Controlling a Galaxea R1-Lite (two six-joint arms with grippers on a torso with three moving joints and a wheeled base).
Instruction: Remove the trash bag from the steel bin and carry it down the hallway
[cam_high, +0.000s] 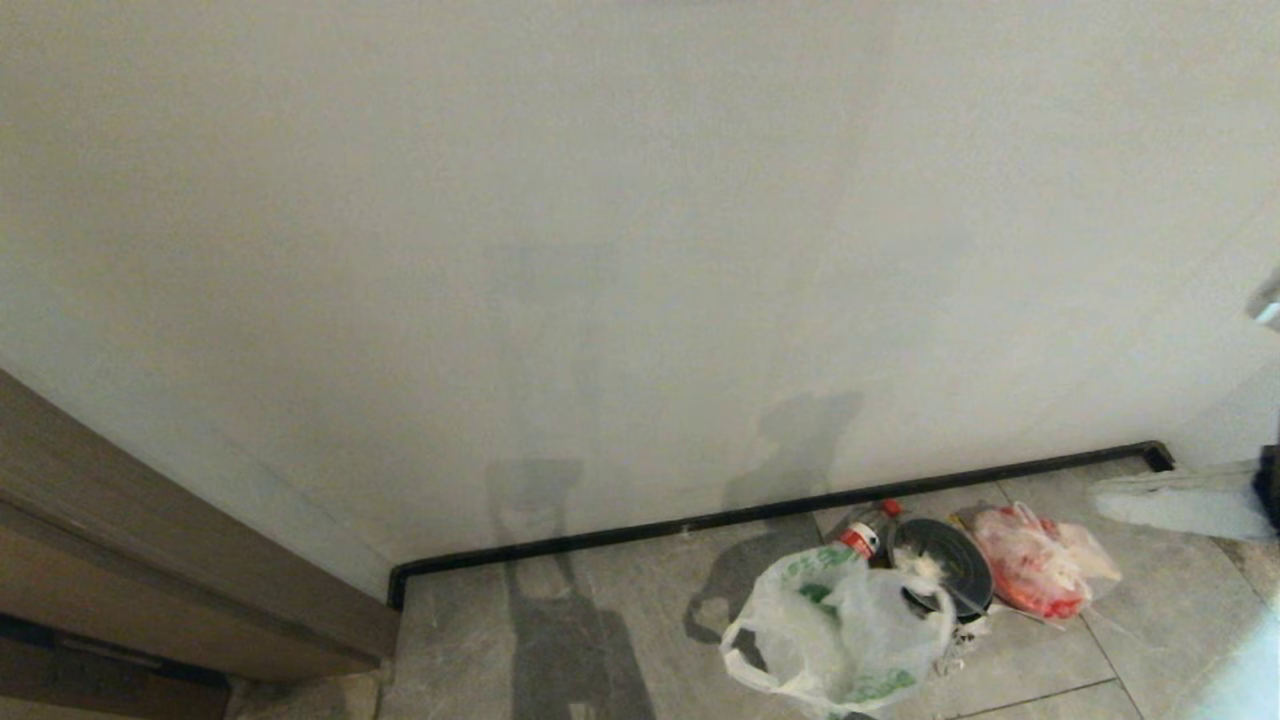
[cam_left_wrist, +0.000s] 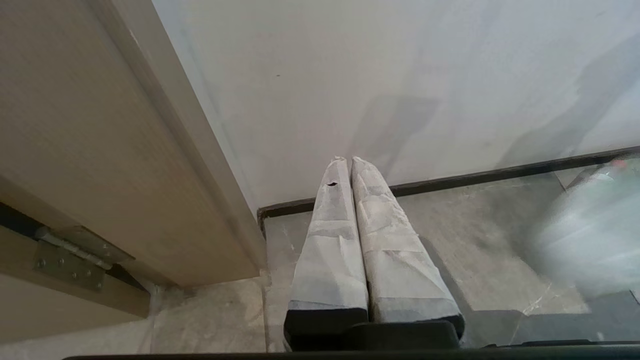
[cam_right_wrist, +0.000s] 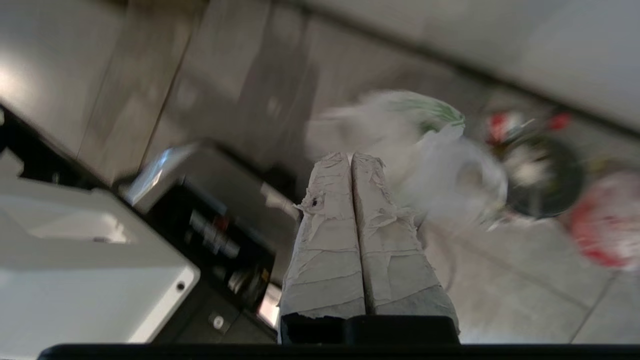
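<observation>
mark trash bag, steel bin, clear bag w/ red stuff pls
trash bag (cam_high: 840, 625), head view, crinkled white body.
steel bin (cam_high: 950, 560), head view, dark inside of its mouth.
clear bag with red contents (cam_high: 1035, 572), head view, red middle.

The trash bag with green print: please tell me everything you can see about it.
The trash bag is thin, crinkled, translucent white plastic with green printing and a loop handle. It stands puffed up on the grey floor tiles, covering the near side of the steel bin, whose black rim shows behind. No gripper touches it.
</observation>
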